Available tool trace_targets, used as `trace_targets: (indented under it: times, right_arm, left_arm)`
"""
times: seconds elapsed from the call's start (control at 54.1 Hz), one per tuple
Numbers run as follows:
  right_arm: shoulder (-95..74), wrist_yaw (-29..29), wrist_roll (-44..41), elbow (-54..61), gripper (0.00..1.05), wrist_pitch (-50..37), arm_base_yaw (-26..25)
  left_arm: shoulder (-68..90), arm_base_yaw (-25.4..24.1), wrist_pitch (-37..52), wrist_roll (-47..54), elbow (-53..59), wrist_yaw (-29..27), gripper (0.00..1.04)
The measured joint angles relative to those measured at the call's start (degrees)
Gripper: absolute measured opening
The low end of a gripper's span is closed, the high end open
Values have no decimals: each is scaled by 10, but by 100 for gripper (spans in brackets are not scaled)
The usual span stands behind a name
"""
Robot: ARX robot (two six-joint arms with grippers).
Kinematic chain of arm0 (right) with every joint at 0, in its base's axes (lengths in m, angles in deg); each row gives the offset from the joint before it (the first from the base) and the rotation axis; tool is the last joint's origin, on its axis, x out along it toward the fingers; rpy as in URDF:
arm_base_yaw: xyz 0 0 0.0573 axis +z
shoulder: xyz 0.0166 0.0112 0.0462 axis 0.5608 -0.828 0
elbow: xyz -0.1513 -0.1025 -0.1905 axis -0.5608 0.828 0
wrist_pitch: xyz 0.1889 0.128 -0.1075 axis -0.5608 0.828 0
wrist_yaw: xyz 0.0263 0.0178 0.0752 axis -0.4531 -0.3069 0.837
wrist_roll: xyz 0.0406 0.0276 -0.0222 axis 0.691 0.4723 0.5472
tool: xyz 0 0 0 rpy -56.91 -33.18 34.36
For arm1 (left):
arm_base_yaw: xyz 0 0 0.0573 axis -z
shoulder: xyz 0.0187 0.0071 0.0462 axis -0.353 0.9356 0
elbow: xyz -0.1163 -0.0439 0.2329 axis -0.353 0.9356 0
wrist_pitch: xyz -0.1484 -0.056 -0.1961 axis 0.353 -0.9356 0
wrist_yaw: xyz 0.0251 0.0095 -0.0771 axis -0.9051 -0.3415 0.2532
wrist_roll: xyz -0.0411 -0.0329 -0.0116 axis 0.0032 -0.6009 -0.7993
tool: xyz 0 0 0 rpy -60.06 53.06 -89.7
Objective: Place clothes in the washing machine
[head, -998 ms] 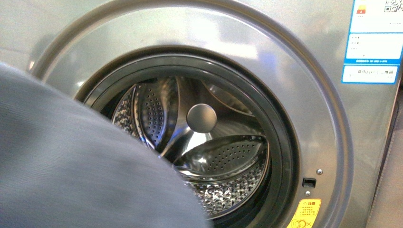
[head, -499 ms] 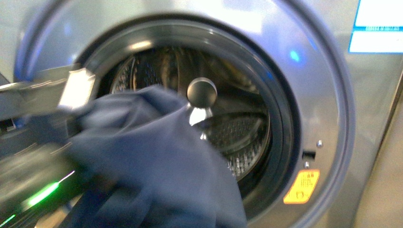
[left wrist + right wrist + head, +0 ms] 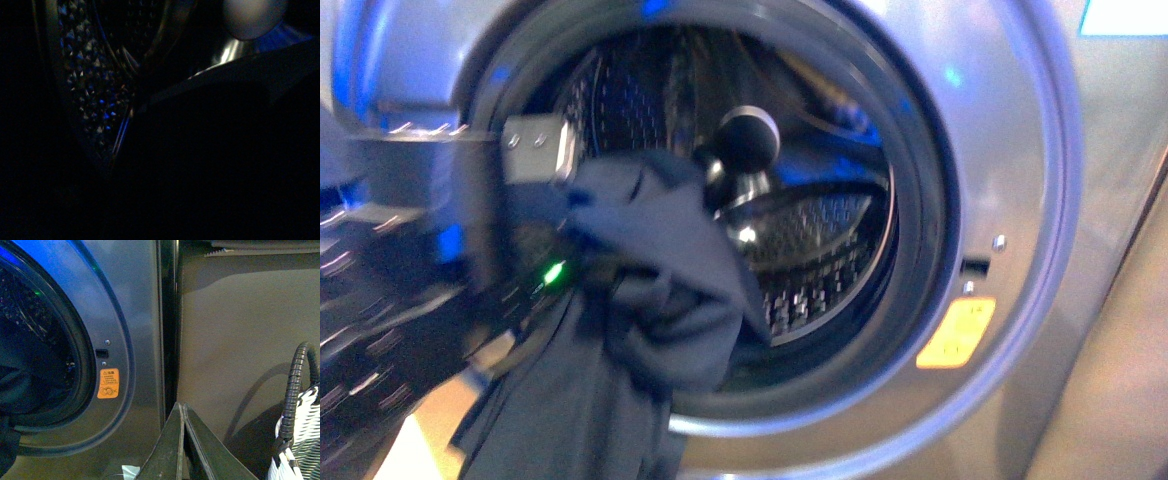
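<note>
The silver-grey washing machine [image 3: 1020, 200] fills the front view, its round opening showing the perforated steel drum [image 3: 820, 250]. Dark slate-blue clothes [image 3: 660, 290] hang in front of the opening's lower left and drape down over the rim. My left gripper [image 3: 570, 195], blurred, reaches in from the left and is shut on the clothes at their top. The left wrist view is dark. In the right wrist view my right gripper [image 3: 182, 410] is shut with nothing in it, off to the side of the machine's front panel [image 3: 140, 315], beside the yellow sticker [image 3: 108, 383].
A wall or cabinet side [image 3: 240, 340] stands next to the machine, across a narrow dark gap. A woven white basket with a dark handle [image 3: 297, 390] sits near my right gripper. A door latch slot [image 3: 972, 268] and the sticker [image 3: 955, 335] mark the opening's right rim.
The view has moved down the machine. My left arm has carried the clothes up and forward, from covering the lower left of the view to hanging at the opening.
</note>
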Motion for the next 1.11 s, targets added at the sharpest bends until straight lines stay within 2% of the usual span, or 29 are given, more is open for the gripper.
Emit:
trace_targets:
  times: [0.351, 0.591, 0.758, 0.776, 0.813, 0.868, 1.109]
  right_arm:
    - [26, 0, 0, 31, 2, -3, 0]
    - [28, 0, 0, 31, 2, -4, 0]
    - [28, 0, 0, 31, 2, -4, 0]
    - [28, 0, 0, 31, 2, -4, 0]
    - [28, 0, 0, 31, 2, -4, 0]
    - [28, 0, 0, 31, 2, -4, 0]
    - [28, 0, 0, 31, 2, -4, 0]
  left_arm:
    - [74, 25, -63, -12, -110, -144, 14]
    - [113, 38, -95, -26, -185, -183, 14]
    - [135, 42, -97, -27, -221, -162, 14]
    - [137, 42, -97, -26, -225, -145, 14]
    - [145, 42, -97, -28, -243, -39, 14]
    - [160, 42, -95, -28, -275, 30, 14]
    - [183, 60, -90, -31, -276, 39, 14]
